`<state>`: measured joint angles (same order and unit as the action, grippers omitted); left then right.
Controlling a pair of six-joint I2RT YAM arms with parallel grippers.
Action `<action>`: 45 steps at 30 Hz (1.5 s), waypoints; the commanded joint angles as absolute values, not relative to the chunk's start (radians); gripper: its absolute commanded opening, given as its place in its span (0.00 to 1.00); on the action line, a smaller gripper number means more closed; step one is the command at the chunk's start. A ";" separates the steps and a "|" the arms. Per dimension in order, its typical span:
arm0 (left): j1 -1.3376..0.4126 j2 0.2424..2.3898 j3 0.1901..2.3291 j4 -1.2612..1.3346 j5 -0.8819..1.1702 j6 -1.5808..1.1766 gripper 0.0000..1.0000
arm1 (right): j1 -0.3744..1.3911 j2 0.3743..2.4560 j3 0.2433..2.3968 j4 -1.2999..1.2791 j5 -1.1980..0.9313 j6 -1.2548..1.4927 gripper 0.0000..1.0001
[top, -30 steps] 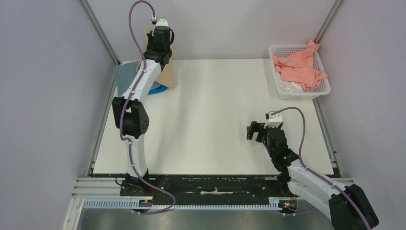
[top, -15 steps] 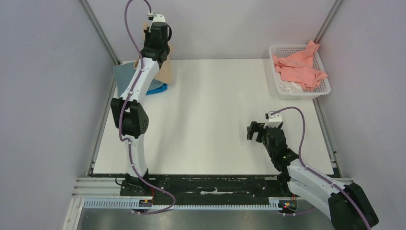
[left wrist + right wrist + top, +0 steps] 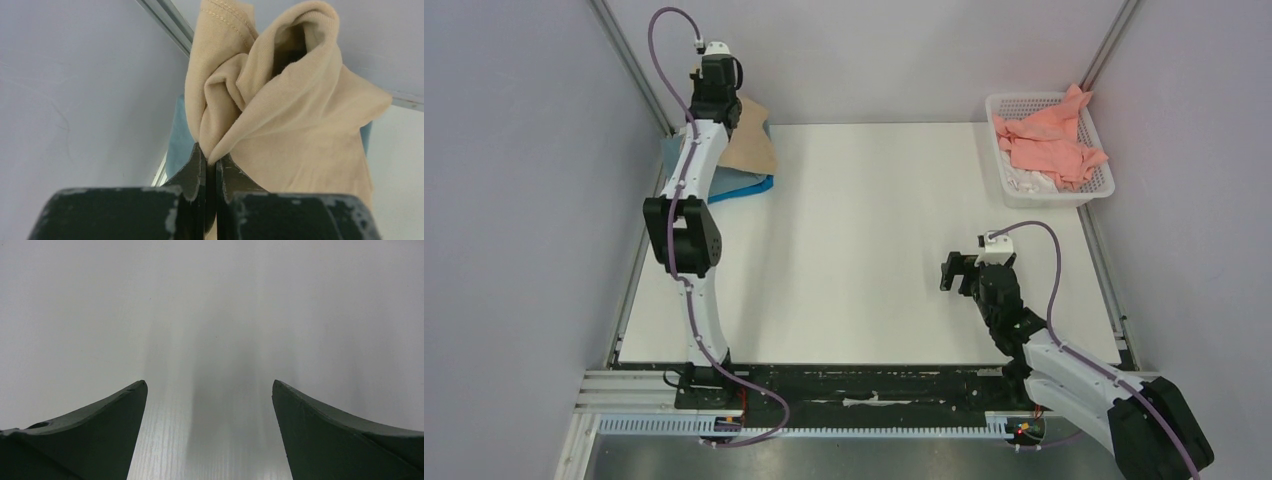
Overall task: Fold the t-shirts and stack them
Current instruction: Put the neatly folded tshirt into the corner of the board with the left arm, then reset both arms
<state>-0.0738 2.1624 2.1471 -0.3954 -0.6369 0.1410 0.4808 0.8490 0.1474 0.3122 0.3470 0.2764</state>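
Note:
My left gripper [image 3: 716, 95] is at the table's far left corner, shut on a bunched edge of the beige-tan t-shirt [image 3: 749, 145]. In the left wrist view the beige-tan t-shirt [image 3: 280, 100] hangs from the shut jaws of my left gripper [image 3: 215, 157]. It drapes over a grey-blue t-shirt [image 3: 676, 152] and a bright blue t-shirt [image 3: 749, 186] lying stacked there. A salmon pink t-shirt [image 3: 1049, 140] lies crumpled in the basket. My right gripper [image 3: 951, 272] is open and empty above the bare table; it also shows in the right wrist view [image 3: 210, 390].
The white lattice basket [image 3: 1104, 180] stands at the far right corner, with something white under the pink shirt. Grey walls and metal frame posts [image 3: 629, 60] close in the left, back and right sides. The white table [image 3: 864, 230] ends at a black rail near the arm bases.
My left gripper has moved left and back toward the corner, carrying the beige-tan t-shirt over the stack. The right arm has not moved.

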 commanded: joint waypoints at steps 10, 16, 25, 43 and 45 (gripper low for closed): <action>0.120 2.360 2.291 -0.430 -0.506 -0.061 0.47 | 0.481 0.893 0.222 0.280 0.417 0.258 0.98; 0.131 2.310 2.283 -0.519 -0.437 -0.188 0.78 | 0.482 0.863 0.234 0.250 0.392 0.275 0.98; 0.091 2.027 1.940 -0.432 -0.053 -0.468 0.80 | 0.482 0.755 0.188 0.241 0.337 0.298 0.98; -0.506 0.876 0.533 -0.099 -0.231 -0.613 0.83 | 0.482 0.566 0.094 0.197 0.425 0.371 0.98; -0.507 0.777 0.472 -0.123 -0.257 -0.644 0.83 | 0.482 0.550 0.084 0.201 0.438 0.373 0.98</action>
<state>-0.4957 0.9356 0.5682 -0.1551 -0.1722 -0.5392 0.4805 0.5785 0.1062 0.1898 0.3801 0.3511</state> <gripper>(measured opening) 0.823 0.979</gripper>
